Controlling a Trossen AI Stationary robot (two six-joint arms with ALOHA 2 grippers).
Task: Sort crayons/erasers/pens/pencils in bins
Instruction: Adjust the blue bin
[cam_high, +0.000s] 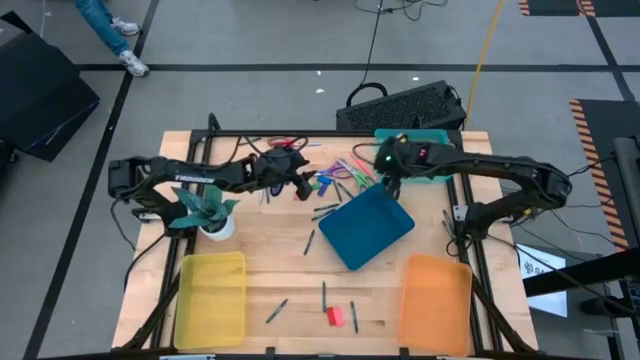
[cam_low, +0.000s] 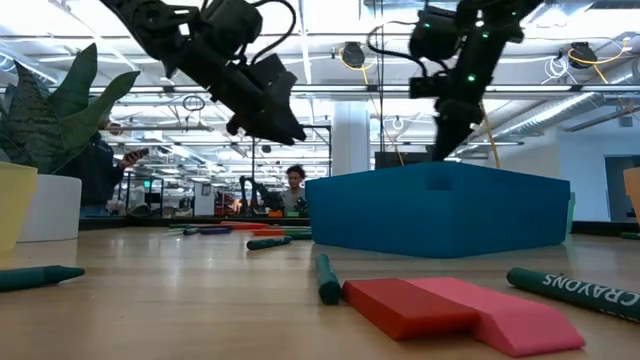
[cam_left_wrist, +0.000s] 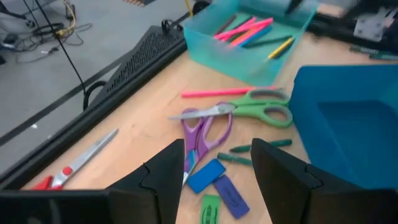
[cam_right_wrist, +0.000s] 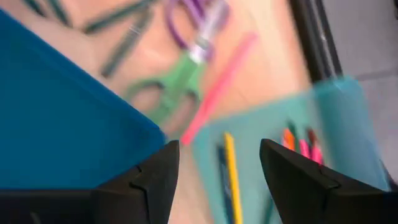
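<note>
Blue erasers (cam_left_wrist: 205, 176) and a green eraser (cam_left_wrist: 209, 208) lie flat on the table just beyond my left gripper (cam_left_wrist: 214, 165), which hovers open above them at the far middle (cam_high: 300, 186). My right gripper (cam_right_wrist: 217, 162) hangs open over the near corner of the teal bin (cam_right_wrist: 273, 155), between it and the dark blue bin (cam_high: 368, 228). The teal bin (cam_high: 415, 150) holds pens and a yellow pencil (cam_right_wrist: 231, 177). A red eraser (cam_low: 405, 305) and a pink eraser (cam_low: 515, 318) lie near the front edge. Yellow bin (cam_high: 210, 298) and orange bin (cam_high: 435, 303) sit at the front corners.
Purple scissors (cam_left_wrist: 205, 132), green scissors (cam_left_wrist: 258, 111) and a pink pen (cam_left_wrist: 227, 93) lie between the erasers and the teal bin. Red scissors (cam_left_wrist: 65, 169) lie by the far edge. A potted plant (cam_high: 210, 215) stands at the left. Loose green crayons (cam_high: 322, 212) are scattered mid-table.
</note>
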